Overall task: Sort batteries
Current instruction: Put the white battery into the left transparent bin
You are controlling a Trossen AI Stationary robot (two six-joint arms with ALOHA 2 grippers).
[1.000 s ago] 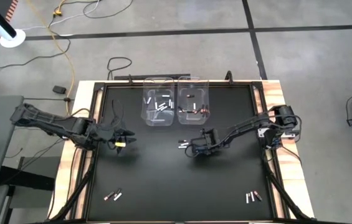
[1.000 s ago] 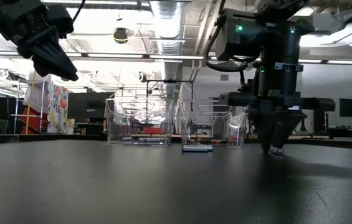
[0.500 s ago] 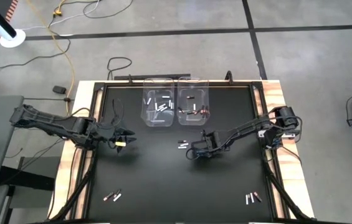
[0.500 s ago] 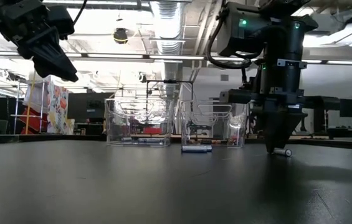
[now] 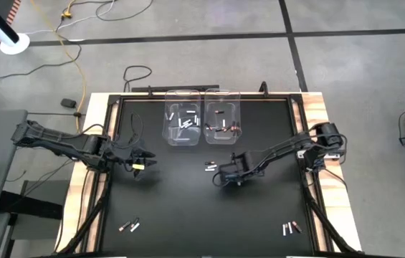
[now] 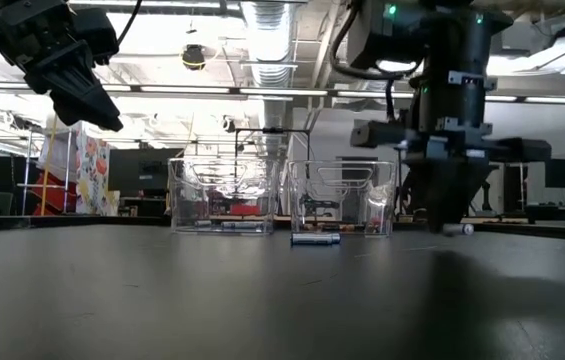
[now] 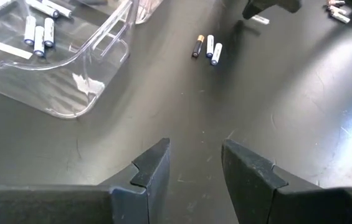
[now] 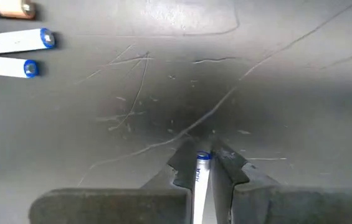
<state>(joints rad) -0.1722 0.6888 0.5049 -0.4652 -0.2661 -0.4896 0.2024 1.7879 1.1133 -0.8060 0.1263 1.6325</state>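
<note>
My right gripper (image 5: 220,179) is near the table's middle, shut on a white battery with a blue end (image 8: 202,167); the low view shows the same battery (image 6: 457,229) at its tips. Two white batteries and a copper one (image 8: 14,40) lie loose on the table beside it, also visible in the high view (image 5: 209,167). My left gripper (image 7: 194,165) hovers open above the table's left part (image 5: 143,163), touching nothing. Two clear bins (image 5: 183,125) (image 5: 221,125) at the far edge hold sorted batteries. My right gripper pinches the white battery between its two fingers (image 8: 179,171), coming from above and pointing down. The battery's blue end (image 8: 203,157) sits between the fingers, just short of the fingertips. In the low view the battery (image 6: 457,229) sits roughly level at the fingertips, just clear of the table.
More loose batteries lie near the table's near-left corner (image 5: 129,226) and near-right corner (image 5: 290,228). The left bin's wall (image 7: 82,93) is close to my left gripper. Open black table surface (image 5: 188,208) lies between the arms and the near edge.
My right gripper has risen a little, carrying the white battery up from the table surface. My left arm has kept still.
</note>
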